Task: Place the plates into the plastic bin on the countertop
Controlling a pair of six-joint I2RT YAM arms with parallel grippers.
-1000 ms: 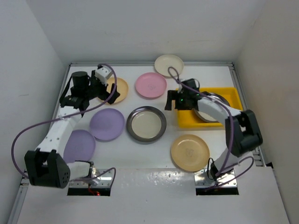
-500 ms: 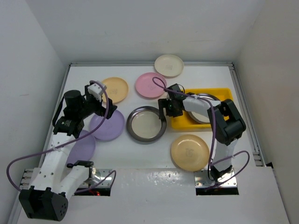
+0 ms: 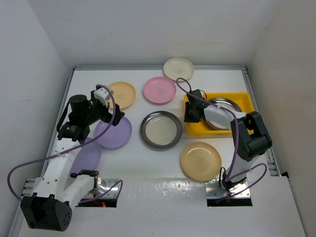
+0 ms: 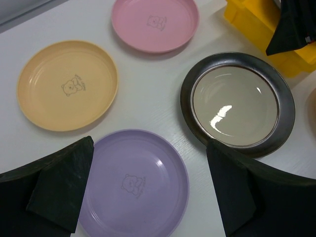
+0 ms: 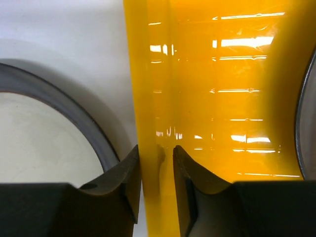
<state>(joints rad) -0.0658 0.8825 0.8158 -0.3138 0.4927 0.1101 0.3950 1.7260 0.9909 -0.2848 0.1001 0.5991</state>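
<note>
Right jaws now on plastic bin [image 5: 150, 74]

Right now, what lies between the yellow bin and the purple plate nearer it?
A steel-rimmed plate with a cream centre lies between the purple plate and the bin; the top view shows it.

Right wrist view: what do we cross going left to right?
First the steel-rimmed plate on the countertop → plastic bin wall → bin floor → edge of a second steel-rimmed plate in the bin.
</note>
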